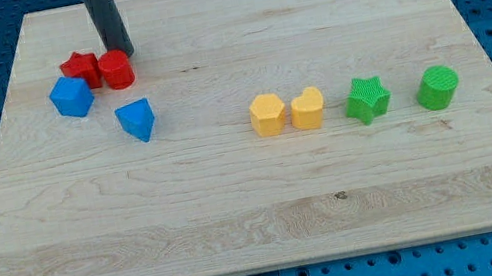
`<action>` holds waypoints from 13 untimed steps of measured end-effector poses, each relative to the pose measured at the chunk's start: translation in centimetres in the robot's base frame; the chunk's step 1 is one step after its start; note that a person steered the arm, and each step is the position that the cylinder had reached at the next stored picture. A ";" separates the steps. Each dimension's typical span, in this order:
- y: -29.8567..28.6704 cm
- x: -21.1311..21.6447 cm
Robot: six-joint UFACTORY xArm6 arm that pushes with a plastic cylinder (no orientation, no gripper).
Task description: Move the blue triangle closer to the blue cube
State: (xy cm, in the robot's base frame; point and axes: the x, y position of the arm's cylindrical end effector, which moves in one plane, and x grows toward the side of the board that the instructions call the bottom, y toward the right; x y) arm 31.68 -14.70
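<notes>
The blue triangle sat near the blue cube, but not touching. My tip held nothing and rested by the red blocks, so the push was not done yet.

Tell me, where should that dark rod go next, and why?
Probably around to the view's lower right of the blue triangle. My tip now sits at the view's top, beside the red cylinder. The blue cube lies up and left of the triangle, so pushing from there should close the gap.
</notes>
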 end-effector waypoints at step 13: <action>3.6 13.7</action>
State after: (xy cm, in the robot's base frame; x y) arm 45.40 -11.15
